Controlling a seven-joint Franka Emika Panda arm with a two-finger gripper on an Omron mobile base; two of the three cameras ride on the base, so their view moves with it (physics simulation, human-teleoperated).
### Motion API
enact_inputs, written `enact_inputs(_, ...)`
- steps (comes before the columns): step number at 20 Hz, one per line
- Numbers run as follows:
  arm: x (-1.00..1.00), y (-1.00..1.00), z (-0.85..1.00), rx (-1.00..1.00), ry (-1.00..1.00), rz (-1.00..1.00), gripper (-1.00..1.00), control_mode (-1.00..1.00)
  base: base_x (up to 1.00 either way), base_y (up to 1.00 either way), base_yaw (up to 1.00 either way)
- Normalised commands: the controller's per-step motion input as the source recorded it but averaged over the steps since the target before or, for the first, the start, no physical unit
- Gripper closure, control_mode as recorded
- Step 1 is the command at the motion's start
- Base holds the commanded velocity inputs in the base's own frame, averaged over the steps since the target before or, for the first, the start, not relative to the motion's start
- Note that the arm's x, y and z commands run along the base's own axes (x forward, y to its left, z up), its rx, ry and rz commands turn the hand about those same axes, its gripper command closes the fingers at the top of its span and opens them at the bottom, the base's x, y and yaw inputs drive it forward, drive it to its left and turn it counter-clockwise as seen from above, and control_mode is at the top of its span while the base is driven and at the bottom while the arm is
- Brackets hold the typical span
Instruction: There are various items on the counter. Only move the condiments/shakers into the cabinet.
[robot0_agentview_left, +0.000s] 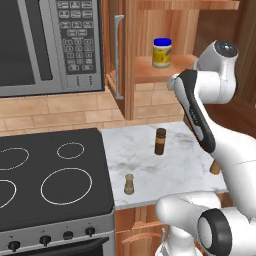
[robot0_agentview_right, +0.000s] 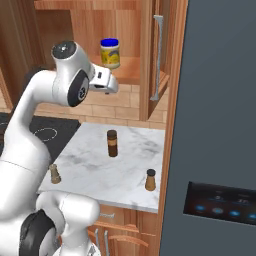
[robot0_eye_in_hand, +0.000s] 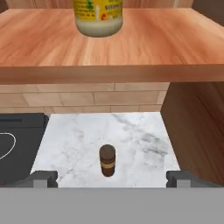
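A white-grey marbled stone counter runs beside a black stovetop, under a grey microwave and a reddish-brown wooden wall cabinet whose door with the long silver handle stands open. On the cabinet's plank shelf stands the squat yellow jar with the blue lid, upright and apart from me.

My gripper hangs in front of the shelf edge, above the counter, looking down and inward. My two fingertips sit at opposite sides of the hand view with nothing between them, so my jaws are wide and empty.

Three condiments are left on the slab, I judge. The small beige tapered shaker stands near the front edge by the stovetop. The tan shaker with the dark top stands near the front edge on the other side; in the left base view my own arm covers most of it. Both lie well below and nearer the base than my jaws.

Almost directly beneath me is the dark brown cylinder with the tan band, which should stay put. Descending straight from here could land me on it, or knock it over. Both shakers are narrow and close to the edge; a sideways brush could tip one off the counter.
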Motion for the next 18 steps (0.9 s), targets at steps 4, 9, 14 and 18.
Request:
enact_inputs(4,-1.00,0.04,-1.00,-0.07,0.04,0.00,-1.00,-1.00,0.00,0.00,0.00)
enact_inputs(9,-1.00,0.19,-1.00,-0.11,0.06,0.03,-1.00,-1.00,0.00,0.00,0.00)
enact_inputs(14,-0.98,0.30,-0.79,-0.09,0.13,0.19,-1.00,-1.00,0.00,0.00,0.00)
enact_inputs(18,-0.64,0.39,-0.39,-0.03,0.10,0.32,-1.00,-1.00,0.00,0.00,0.00)
